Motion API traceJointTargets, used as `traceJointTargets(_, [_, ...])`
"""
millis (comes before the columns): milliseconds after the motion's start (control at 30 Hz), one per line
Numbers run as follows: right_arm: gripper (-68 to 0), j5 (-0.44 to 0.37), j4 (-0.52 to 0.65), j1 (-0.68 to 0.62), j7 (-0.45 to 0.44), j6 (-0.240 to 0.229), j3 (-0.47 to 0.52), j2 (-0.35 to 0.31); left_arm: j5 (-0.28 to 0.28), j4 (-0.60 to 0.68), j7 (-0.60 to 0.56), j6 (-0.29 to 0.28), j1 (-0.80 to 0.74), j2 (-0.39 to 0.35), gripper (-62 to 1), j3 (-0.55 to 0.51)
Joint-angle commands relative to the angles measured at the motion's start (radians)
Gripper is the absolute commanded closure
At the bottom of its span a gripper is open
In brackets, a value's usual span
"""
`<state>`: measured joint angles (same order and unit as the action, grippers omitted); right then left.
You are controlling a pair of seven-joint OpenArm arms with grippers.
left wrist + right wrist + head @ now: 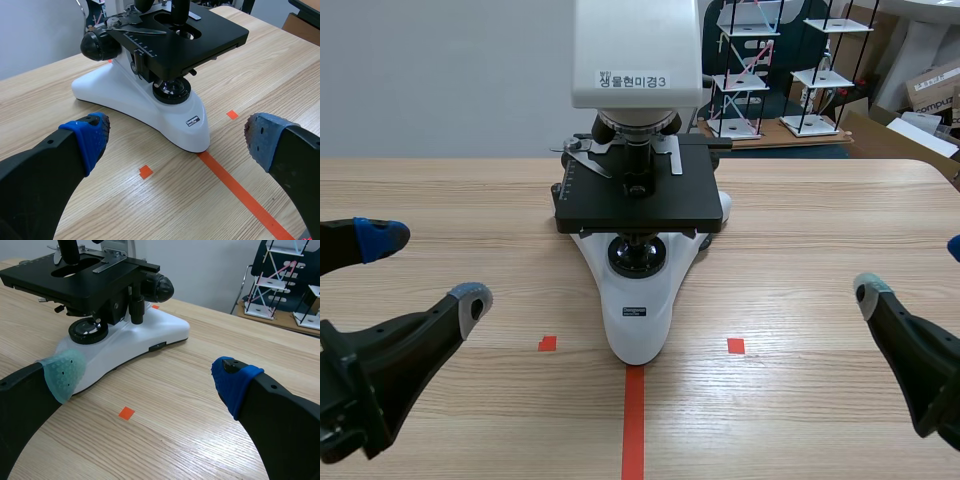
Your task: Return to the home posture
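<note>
Left gripper (pixel 425 268) is spread wide and holding nothing. Right gripper (pixel 912 268) is the same, pads well apart and nothing between them. Both hang low over the table (pixel 820 200), one on each side. The microscope (pixel 638 300) stands between them on the red tape line (pixel 633 420), touched by neither. For a return to home the posture looks close to done, so the danger is any late inward swing. An inner finger could clip the white base or catch the black stage (pixel 640 195) that overhangs it. The instrument looks top-heavy, so I'd guess a knock would shift or rock it. The scene view alone shows both arms together, plus the white head (pixel 635 50) with its label. The wrist views cut the head off. The left wrist view shows the focus knob (pixel 98 45) on its flank and the lens (pixel 171 90) in the base. The right wrist view shows the opposite knob (pixel 159 287).
</note>
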<state>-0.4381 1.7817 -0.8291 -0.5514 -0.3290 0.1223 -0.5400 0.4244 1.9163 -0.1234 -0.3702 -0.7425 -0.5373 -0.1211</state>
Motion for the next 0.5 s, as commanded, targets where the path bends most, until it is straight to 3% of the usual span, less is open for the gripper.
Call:
traceJointTargets(0, [-55.2,-0.012,0.019,0.006,-0.014,0.0,0.003,-0.003,0.009,0.011,-0.015,-0.002,-0.005,0.005,-56.6,-0.003])
traceJointTargets(467, [-55.1,-0.012,0.021,0.006,-0.019,0.0,0.003,-0.003,0.009,0.011,-0.015,-0.002,-0.005,0.005,-56.6,-0.003])
